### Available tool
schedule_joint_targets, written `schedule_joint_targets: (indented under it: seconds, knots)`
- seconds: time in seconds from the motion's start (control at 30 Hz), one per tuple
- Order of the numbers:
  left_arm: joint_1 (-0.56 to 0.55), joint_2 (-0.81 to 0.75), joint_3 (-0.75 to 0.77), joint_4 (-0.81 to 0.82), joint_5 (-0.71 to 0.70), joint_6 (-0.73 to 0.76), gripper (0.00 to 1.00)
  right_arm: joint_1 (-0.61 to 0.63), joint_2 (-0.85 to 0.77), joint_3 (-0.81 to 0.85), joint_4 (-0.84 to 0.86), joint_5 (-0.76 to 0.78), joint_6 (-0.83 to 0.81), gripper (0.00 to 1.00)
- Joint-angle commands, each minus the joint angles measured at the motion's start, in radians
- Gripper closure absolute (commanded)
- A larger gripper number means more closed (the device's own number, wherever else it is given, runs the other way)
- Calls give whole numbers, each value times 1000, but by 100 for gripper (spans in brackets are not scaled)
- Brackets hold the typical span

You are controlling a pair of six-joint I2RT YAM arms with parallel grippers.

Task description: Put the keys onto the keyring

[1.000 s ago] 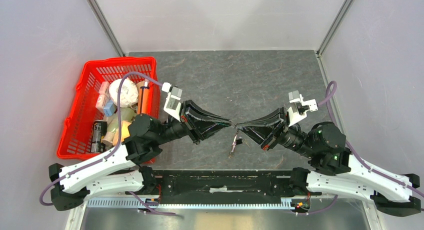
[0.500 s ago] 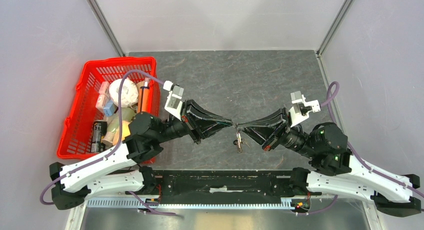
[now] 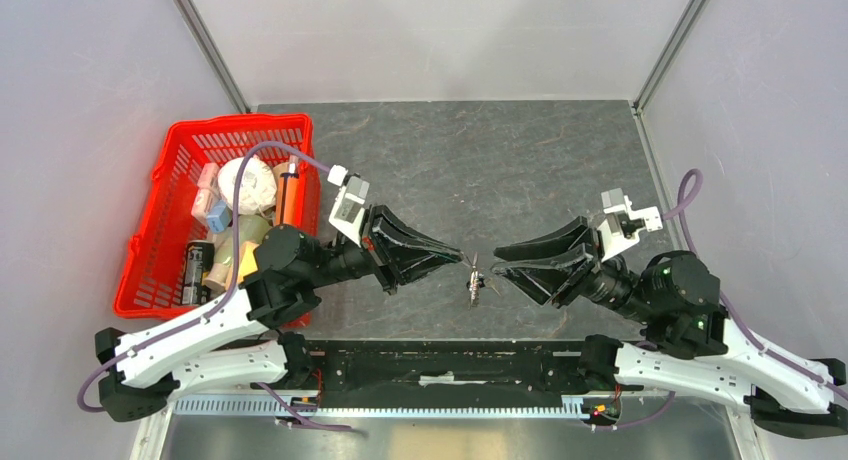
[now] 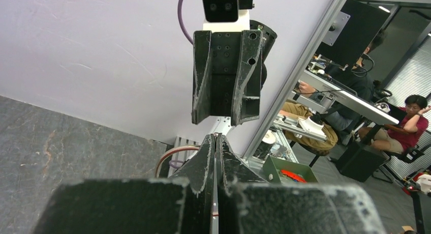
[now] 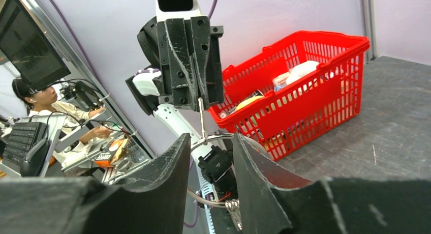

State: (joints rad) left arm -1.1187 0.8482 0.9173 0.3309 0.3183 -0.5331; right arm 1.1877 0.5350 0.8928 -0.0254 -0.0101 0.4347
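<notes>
The keys (image 3: 476,283) hang, seemingly pinched, from left gripper (image 3: 459,257); right gripper (image 3: 497,261) apart.

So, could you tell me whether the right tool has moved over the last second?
Yes. The right tool has backed off rightward, toward the right edge of the table, away from the left tool, and its jaws now stand open.

We find the basket (image 3: 150,242) on the counter (image 3: 500,160) at the frame's left; right of it the left claw (image 3: 462,257) points toward centre; the right claw (image 3: 497,262) faces it from the right, apart; between their tips, slightly lower, the keys (image 3: 474,280) and keyring (image 5: 212,137) hang from the left claw.
</notes>
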Motion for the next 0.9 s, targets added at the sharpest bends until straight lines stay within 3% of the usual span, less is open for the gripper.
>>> schedule_joint_targets:
  seconds: [0.0,0.43,0.73,0.87]
  knots:
    - [-1,-34,7,-13,21,43,98,4,-27,61,-98,56,-25,54]
    - [-1,-87,-15,-132,46,80,98,4,58,125,-525,415,-41,43]
    - [-3,-136,-53,-176,30,87,98,-8,178,-24,-542,582,59,42]
    - [-1,-142,-63,-179,33,92,98,-73,217,-88,-503,536,113,45]
